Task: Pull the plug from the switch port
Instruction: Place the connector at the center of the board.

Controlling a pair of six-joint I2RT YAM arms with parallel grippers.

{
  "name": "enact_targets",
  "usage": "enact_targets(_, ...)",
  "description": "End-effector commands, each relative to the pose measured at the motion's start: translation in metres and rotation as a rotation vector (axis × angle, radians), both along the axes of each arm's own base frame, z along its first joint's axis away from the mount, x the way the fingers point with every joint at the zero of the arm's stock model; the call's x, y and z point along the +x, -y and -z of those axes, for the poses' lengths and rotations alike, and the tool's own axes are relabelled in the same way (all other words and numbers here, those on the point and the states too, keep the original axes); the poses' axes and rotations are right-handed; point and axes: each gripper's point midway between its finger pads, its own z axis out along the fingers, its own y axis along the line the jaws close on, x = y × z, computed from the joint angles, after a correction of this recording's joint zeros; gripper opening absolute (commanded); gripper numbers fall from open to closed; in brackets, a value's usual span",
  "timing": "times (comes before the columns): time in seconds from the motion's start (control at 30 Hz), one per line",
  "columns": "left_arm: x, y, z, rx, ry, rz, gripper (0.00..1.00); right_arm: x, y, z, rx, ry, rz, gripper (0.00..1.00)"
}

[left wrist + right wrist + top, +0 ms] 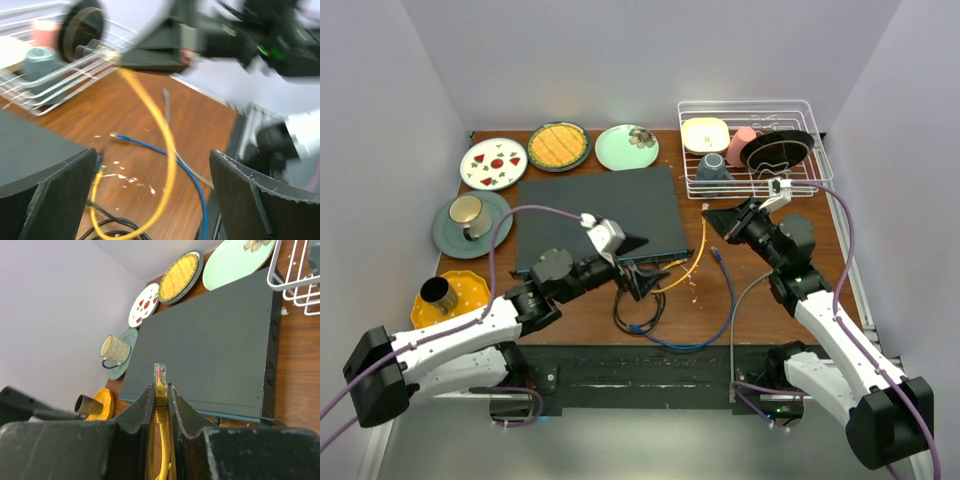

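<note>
A yellow plug [159, 375] is pinched in the right fingers [134, 415] at the switch's [600, 215] 3 o'clock, probably to take up slack; the left fingers [55, 192] are spread wide and empty.

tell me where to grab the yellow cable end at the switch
Likely on the stiff plug right at the switch front edge, from the front, left gripper fingers either side: the yellow cable behind it droops and would only bend.

Yellow plug [160, 377] apparently still in; switch [210, 350] flat.
</note>
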Motion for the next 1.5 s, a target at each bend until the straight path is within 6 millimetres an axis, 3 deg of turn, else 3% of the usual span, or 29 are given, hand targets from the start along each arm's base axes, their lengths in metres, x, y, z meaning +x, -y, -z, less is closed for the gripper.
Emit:
enact_targets(0.0, -0.034, 0.038, 0.013, 0.192, 0.163, 0.144, 1.0, -0.004, -0.007, -0.012, 0.041, 0.044, -0.051, 0.04)
enact_targets(0.07, -0.035, 0.05, 0.04, 0.283, 0.141, 0.172, 1.0, -0.006, -0.009, -0.014, 0.044, 0.049, -0.064, 0.04)
enact_targets(0.2, -0.046, 0.07, 0.071, 0.333, 0.107, 0.229, 1.0, -0.008, -0.01, -0.014, 0.047, 0.054, -0.076, 0.04)
enact_targets(0.47, -0.007, 0.058, 0.103, 0.413, 0.089, 0.003, 0.98, -0.01, -0.013, -0.005, 0.043, 0.037, -0.094, 0.04)
enact_targets(0.5, -0.006, 0.06, 0.103, 0.415, 0.089, 0.002, 0.93, -0.011, -0.013, -0.006, 0.047, 0.041, -0.097, 0.04)
enact_targets(0.53, -0.005, 0.061, 0.103, 0.418, 0.088, 0.0, 0.78, -0.011, -0.014, -0.004, 0.047, 0.036, -0.1, 0.05)
enact_targets(0.6, -0.004, 0.064, 0.106, 0.422, 0.085, 0.001, 0.58, -0.011, -0.014, -0.004, 0.049, 0.038, -0.105, 0.04)
enact_targets(0.63, -0.004, 0.065, 0.104, 0.418, 0.085, 0.0, 0.36, -0.012, -0.014, -0.005, 0.05, 0.039, -0.105, 0.04)
enact_targets(0.67, -0.003, 0.065, 0.106, 0.424, 0.082, -0.002, 0.26, -0.012, -0.014, -0.005, 0.05, 0.041, -0.105, 0.05)
enact_targets(0.73, -0.002, 0.066, 0.106, 0.43, 0.083, -0.001, 0.1, -0.014, -0.014, -0.006, 0.05, 0.045, -0.108, 0.04)
enact_targets(0.83, 0.0, 0.066, 0.109, 0.441, 0.076, -0.012, 0.0, -0.015, -0.013, -0.009, 0.05, 0.052, -0.108, 0.05)
enact_targets(0.9, 0.003, 0.062, 0.109, 0.447, 0.07, -0.035, 0.0, -0.017, -0.015, -0.009, 0.047, 0.056, -0.121, 0.19)
enact_targets(0.97, 0.006, 0.057, 0.107, 0.449, 0.061, -0.069, 0.0, -0.017, -0.016, -0.01, 0.036, 0.057, -0.128, 0.46)
enact_targets(1.03, 0.008, 0.048, 0.109, 0.467, 0.042, -0.099, 0.0, -0.017, -0.015, -0.002, 0.021, 0.028, -0.125, 0.55)
enact_targets(1.17, 0.016, 0.024, 0.11, 0.514, 0.0, -0.212, 0.0, -0.018, -0.012, 0.006, 0.007, 0.011, -0.109, 0.63)
enact_targets(1.47, 0.018, -0.035, 0.109, 0.66, -0.057, -0.381, 0.0, -0.015, -0.009, 0.008, -0.006, 0.014, -0.09, 0.62)
